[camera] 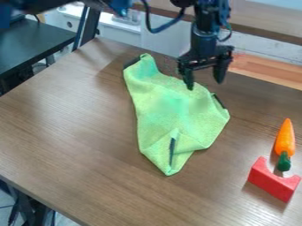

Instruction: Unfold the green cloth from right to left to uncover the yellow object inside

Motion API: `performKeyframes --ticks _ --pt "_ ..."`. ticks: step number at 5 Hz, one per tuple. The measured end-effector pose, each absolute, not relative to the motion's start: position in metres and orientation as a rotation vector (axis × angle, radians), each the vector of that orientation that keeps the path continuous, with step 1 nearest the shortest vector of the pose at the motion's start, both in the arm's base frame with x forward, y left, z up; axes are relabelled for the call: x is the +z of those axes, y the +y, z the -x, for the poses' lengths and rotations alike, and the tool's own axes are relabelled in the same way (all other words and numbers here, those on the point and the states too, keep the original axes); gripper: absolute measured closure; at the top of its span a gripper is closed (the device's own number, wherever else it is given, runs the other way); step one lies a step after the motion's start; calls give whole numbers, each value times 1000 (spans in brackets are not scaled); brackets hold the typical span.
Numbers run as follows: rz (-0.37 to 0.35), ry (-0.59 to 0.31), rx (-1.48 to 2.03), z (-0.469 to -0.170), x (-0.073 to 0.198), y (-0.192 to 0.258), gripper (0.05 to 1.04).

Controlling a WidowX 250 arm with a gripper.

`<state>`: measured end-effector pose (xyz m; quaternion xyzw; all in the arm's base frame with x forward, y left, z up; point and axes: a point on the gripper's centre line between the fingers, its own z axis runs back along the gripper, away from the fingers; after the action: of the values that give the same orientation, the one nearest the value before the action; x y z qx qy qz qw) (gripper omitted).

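The black gripper hangs at the upper middle, over the upper right part of a green cloth. Its two fingers are spread apart, pointing down, with nothing between them. The green cloth lies crumpled and partly folded on the brown table, its narrow top end to the left of the gripper and its pointed lower end toward the middle of the view. Dark patches show at some of its edges and in a fold near the bottom.
At the right, an orange carrot with a green top lies against a red arch-shaped block on the wooden table. A dark table stands beyond the left edge, and a wooden ledge runs behind at the upper right.
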<state>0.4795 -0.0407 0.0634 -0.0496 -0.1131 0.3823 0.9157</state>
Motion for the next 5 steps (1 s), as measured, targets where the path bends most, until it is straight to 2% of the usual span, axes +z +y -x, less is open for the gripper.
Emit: performKeyframes --ticks 3,4,5 --pt "100 -254 745 -487 53 -80 83" --pt "87 -234 753 -486 38 -82 83" --pt "80 -241 761 -487 34 -80 102"
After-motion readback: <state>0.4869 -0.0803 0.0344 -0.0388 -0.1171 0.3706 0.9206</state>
